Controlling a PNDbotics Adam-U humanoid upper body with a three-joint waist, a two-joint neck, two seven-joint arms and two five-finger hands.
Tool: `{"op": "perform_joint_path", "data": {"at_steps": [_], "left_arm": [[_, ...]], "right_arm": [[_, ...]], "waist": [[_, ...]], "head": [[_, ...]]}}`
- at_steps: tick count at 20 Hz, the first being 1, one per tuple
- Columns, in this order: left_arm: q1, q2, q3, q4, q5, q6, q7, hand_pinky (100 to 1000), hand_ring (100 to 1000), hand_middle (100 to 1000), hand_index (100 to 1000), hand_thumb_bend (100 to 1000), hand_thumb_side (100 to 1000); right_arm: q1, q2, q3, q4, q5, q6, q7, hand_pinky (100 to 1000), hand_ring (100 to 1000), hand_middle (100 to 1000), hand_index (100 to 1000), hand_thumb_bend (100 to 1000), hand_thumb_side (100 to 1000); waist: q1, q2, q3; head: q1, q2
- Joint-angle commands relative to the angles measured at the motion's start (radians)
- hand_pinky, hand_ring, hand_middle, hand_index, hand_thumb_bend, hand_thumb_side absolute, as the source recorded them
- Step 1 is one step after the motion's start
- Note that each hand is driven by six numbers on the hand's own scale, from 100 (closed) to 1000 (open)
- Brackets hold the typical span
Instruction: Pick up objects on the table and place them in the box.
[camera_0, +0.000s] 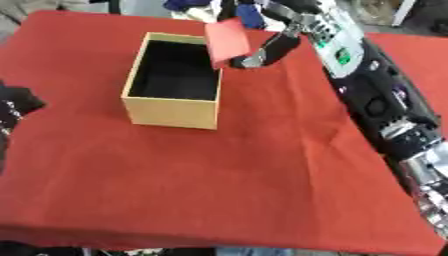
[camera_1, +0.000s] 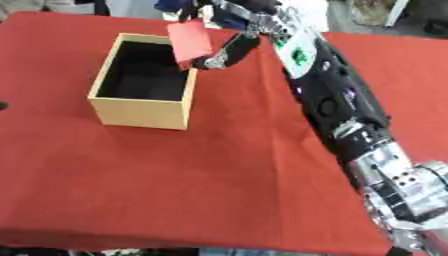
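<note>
One red block, roughly cube-shaped, is pinched in the right hand just above the far right corner of the box. It is tilted a little, its lower end dipping past the box's rim while the rest sticks up over the opening. Its colour nearly matches the red cloth that covers the table, only slightly paler. The hand's dark fingers are curled against the block's right side, and the arm runs in from the lower right, black with silver joints and a white panel with a green mark. The box is open on top, tan on the outside and black inside, and nothing can be made out within it. At the left edge a dark shape shows, probably the left hand; its fingers cannot be read.
</note>
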Motion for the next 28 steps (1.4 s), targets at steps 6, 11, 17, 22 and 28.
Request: {"op": "perform_joint_path", "data": {"at_steps": [6, 11, 17, 22, 28], "left_arm": [[-0.029, 0.011, -0.017, -0.009, 0.010, 0.002, -0.022, 853, 655, 553, 646, 274, 748], [-0.031, 0.009, -0.018, -0.006, 0.009, 0.003, -0.025, 853, 655, 553, 646, 275, 749], [-0.031, 0.009, -0.016, -0.006, 0.009, 0.003, -0.024, 853, 655, 553, 646, 277, 746], [-0.027, 0.011, -0.008, -0.006, 0.009, 0.004, -0.015, 853, 655, 553, 646, 279, 745], [-0.017, 0.015, 0.008, -0.008, 0.005, 0.006, 0.000, 853, 655, 552, 645, 282, 744]], "right_arm": [[-0.018, 0.018, -0.024, 0.054, 0.063, 0.007, -0.006, 788, 835, 537, 813, 371, 288], [-0.018, 0.034, -0.017, 0.035, 0.088, -0.016, -0.053, 820, 890, 828, 929, 486, 296], [-0.015, 0.029, -0.003, -0.005, 0.071, -0.017, -0.127, 846, 930, 915, 955, 535, 225], [-0.001, 0.000, 0.017, -0.044, 0.011, -0.010, -0.140, 834, 916, 875, 940, 457, 190], [0.050, -0.065, 0.036, -0.125, -0.090, 0.015, -0.137, 824, 901, 820, 924, 281, 150]], "waist": [[0.005, -0.006, 0.032], [0.006, -0.004, 0.034], [0.005, -0.006, 0.028], [0.005, -0.009, -0.003], [0.004, -0.011, -0.065]], "head": [[-0.029, 0.004], [-0.031, 0.004], [-0.028, 0.004], [-0.009, 0.001], [0.027, 0.002]]}}
